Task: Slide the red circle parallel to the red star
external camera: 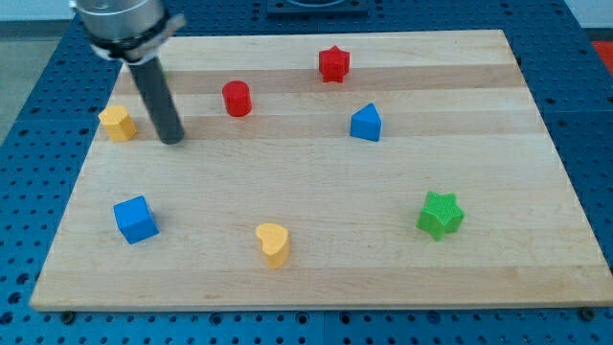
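Camera view, tip: my tip (172, 140) rests on the wooden board (316, 278), between the yellow block (117, 123) and the red circle (237, 98), touching neither.
Claw: none fitted; the arm ends in a bare rod, so nothing is held.
Red circle: upper middle-left, well apart from the red star (333, 63), sitting lower than it.
Others: blue house-shaped block (365, 123), blue cube (135, 218), yellow heart (273, 242), green star (441, 214).
Progress: push apparently not begun; the circle looks unaligned with the star.
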{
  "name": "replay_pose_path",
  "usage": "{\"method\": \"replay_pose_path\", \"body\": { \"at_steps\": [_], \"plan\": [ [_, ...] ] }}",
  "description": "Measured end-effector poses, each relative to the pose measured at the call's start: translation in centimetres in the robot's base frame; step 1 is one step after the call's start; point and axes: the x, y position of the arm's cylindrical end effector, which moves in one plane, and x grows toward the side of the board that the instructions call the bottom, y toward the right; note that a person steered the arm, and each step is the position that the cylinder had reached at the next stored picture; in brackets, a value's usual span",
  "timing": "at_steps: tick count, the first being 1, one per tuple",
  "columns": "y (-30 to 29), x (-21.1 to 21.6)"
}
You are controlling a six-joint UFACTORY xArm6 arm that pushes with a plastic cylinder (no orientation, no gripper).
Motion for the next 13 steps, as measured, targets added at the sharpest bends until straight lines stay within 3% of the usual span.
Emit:
{"method": "replay_pose_path", "body": {
  "at_steps": [1,2,4,6,8,9,10,12,13],
  "plan": [
    [-4.0,-0.4],
    [-2.8,-1.4],
    [5.2,-5.5],
    [25.9,-6.2],
    [10.5,-5.6],
    [14.4,-8.8],
    [22.5,-10.7],
    [25.8,-6.1],
    [31.4,-7.5]
  ]
}}
